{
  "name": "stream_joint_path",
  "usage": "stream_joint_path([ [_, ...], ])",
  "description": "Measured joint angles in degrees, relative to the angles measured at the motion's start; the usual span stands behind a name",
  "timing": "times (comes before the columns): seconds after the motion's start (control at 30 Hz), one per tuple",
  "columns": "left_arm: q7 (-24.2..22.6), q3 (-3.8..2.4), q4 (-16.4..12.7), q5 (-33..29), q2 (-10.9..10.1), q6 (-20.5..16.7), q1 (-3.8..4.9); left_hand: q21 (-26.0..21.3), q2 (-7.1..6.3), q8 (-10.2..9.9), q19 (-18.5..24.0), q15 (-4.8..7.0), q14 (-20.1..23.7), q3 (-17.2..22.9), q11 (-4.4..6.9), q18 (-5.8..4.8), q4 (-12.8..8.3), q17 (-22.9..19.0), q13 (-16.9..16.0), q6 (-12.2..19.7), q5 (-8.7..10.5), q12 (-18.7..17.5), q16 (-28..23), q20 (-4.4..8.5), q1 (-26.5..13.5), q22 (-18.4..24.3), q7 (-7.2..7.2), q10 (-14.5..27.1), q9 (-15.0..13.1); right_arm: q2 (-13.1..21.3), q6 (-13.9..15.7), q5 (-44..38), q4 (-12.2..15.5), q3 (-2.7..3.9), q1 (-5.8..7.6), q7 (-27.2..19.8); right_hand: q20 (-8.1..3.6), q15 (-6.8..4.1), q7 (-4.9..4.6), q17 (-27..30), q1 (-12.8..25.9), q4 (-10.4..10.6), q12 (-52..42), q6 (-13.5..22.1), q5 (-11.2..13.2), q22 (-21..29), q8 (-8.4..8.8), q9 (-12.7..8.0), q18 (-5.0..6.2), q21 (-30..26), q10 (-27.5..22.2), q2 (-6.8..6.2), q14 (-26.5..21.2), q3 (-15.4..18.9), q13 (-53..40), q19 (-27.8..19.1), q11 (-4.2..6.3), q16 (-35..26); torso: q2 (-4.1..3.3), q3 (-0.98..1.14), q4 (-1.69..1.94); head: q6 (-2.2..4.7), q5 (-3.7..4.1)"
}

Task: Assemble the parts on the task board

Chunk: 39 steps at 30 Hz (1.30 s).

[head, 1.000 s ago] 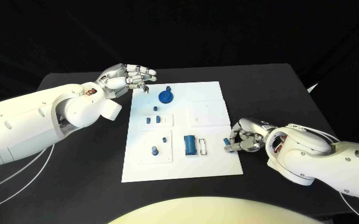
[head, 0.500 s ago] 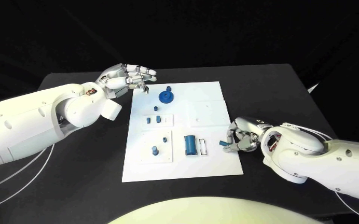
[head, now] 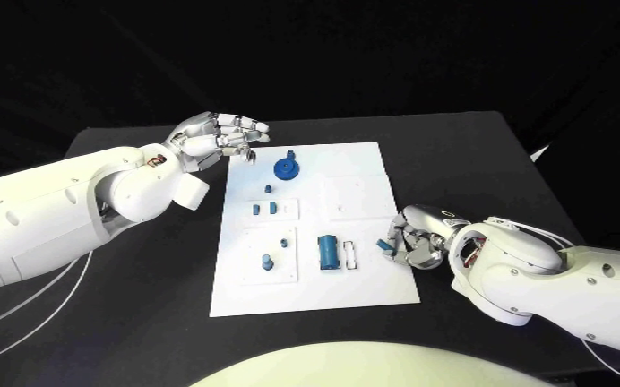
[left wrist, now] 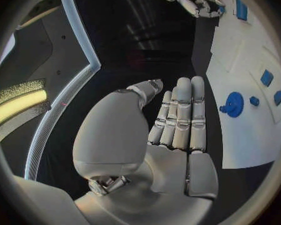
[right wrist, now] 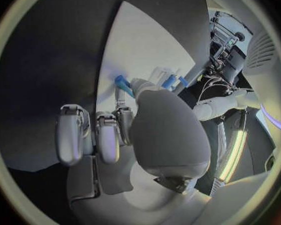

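a: rt hand (head: 420, 245)?
b: at the task board (head: 368, 199)'s right edge, fingers (right wrist: 107, 135) curled round a small blue part (head: 386, 245), pinched at the tips, part sits over the board's edge. wrist cam shows same blue part (right wrist: 122, 82) at the fingertips.
a: lt hand (head: 217, 136)?
b: up by the board's far-left corner, over the black tabletop (head: 465, 150). fingers held out nearly straight, nothing in them. lt wrist cam: fingers (left wrist: 181, 112) lie side by side, no part between them.
a: rest of the parts?
b: blue round disc part (head: 287, 167) near the board's far end, just beside lt hand, not touching. two small blue pegs (head: 268, 207) mid-left of board, another small blue piece (head: 268, 262) in the near-left square. blue rectangular block (head: 330, 248) in the near middle, white slot (head: 350, 254) just beside it, btw block and rt hand.
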<state>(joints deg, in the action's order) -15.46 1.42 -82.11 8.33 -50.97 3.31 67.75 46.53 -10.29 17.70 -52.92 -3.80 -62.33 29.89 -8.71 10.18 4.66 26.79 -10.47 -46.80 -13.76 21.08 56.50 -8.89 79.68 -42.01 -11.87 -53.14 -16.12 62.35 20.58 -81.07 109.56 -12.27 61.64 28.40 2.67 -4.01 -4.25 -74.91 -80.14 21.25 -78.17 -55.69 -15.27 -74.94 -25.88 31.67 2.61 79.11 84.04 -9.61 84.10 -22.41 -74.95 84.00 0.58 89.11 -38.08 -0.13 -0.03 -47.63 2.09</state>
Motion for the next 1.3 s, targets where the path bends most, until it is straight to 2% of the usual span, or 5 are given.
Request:
stream_joint_path([
  [0.17, 0.12, 0.00, 0.02, 0.03, 0.04, 0.01, 0.00, 0.00, 0.00, 0.00, 0.00, 0.00, 0.00, 0.00, 0.00, 0.00, 0.00, 0.00, 0.00, 0.00, 0.00, 0.00, 0.00, 0.00, 0.00, 0.00, 0.00, 0.00, 0.00, -0.08, 0.55, 2.94, 1.34, -0.17, 0.66, 0.20, 0.00, 0.00, -0.17, 0.00, 4.63, -4.46, 0.00, 0.55, 0.01, 0.00, -0.98, 0.86, 0.00, 0.00, -0.01, -0.67, 0.00, -5.24, 0.00, 0.00, 0.01, 0.00, 0.00, 0.00, 0.00, 0.00, 0.07],
  [0.47, 0.32, 0.00, 0.03, 0.08, 0.07, 0.09, 0.00, 0.00, 0.00, 0.00, 0.00, 0.00, 0.00, 0.00, 0.00, 0.00, 0.00, 0.00, 0.00, 0.00, 0.00, 0.21, 0.00, 0.00, 0.00, 0.00, 0.00, 0.00, 0.05, -2.19, 1.78, 8.56, 2.06, -0.13, 1.12, 0.20, 0.00, 0.00, -0.32, 0.00, 8.60, -8.07, 0.00, 0.70, 0.34, 0.01, -0.98, 1.61, 0.01, 0.00, -0.01, -1.24, 0.00, -9.10, 0.01, 0.00, 0.01, 0.00, 0.00, -0.02, 0.00, 0.08, 0.20],
  [0.53, 0.34, 0.00, 0.03, 0.09, 0.09, 0.14, 0.00, 0.00, 0.00, 0.00, 0.00, 0.00, 0.00, 0.00, 0.00, 0.00, 0.00, 0.01, 0.00, 0.00, 0.00, 0.21, 0.00, 0.00, 0.00, 0.00, 0.00, 0.00, 0.05, -2.80, 2.00, 9.37, 1.97, -0.14, 1.14, 0.19, 0.00, 0.00, -0.42, 0.01, 9.57, -11.22, 0.00, 0.80, 0.66, 0.01, -0.96, 1.56, 0.00, 0.00, -0.01, -1.54, 0.00, -12.05, 0.01, 0.00, 0.01, 0.00, 0.00, -0.02, 0.01, 0.13, 0.23],
  [0.73, 0.37, 0.01, -0.02, 0.12, 0.11, 0.27, 0.00, 0.00, 0.00, 0.00, 0.00, 0.00, 0.00, 0.00, 0.12, 0.00, 0.00, 0.01, 0.00, 0.12, 0.00, 0.21, 0.00, 0.00, 0.00, 0.00, -0.12, 0.12, 0.05, -4.36, 2.77, 11.26, 1.24, -0.14, 1.16, 0.18, 0.00, 0.01, -0.30, 0.01, 12.85, -13.91, 0.00, 0.68, -0.19, 0.02, -0.96, 1.38, 0.00, -0.01, 0.00, -2.11, 0.01, -13.82, 0.01, 0.00, 0.00, 0.00, -0.01, -0.02, 0.05, 0.07, 0.30],
  [1.3, 0.13, 0.01, -0.18, 0.16, 0.01, 0.23, 0.00, 0.00, 0.00, 0.22, 0.00, 0.00, 0.00, -0.16, 0.21, 0.00, -0.16, 0.02, 0.01, 0.21, 0.00, 0.21, 0.00, 0.00, 0.00, -0.01, -0.21, 0.21, 0.05, -7.66, 2.91, 14.20, -0.89, -0.14, 0.41, 1.09, 0.00, 0.21, 0.12, -0.04, 20.15, -11.67, 0.00, -0.17, 2.01, 0.03, -0.05, 0.57, 0.00, -0.46, -0.01, -2.16, -0.20, -11.57, 0.02, 0.00, -0.39, 0.00, -0.01, 0.01, 0.01, -0.14, 0.08],
])
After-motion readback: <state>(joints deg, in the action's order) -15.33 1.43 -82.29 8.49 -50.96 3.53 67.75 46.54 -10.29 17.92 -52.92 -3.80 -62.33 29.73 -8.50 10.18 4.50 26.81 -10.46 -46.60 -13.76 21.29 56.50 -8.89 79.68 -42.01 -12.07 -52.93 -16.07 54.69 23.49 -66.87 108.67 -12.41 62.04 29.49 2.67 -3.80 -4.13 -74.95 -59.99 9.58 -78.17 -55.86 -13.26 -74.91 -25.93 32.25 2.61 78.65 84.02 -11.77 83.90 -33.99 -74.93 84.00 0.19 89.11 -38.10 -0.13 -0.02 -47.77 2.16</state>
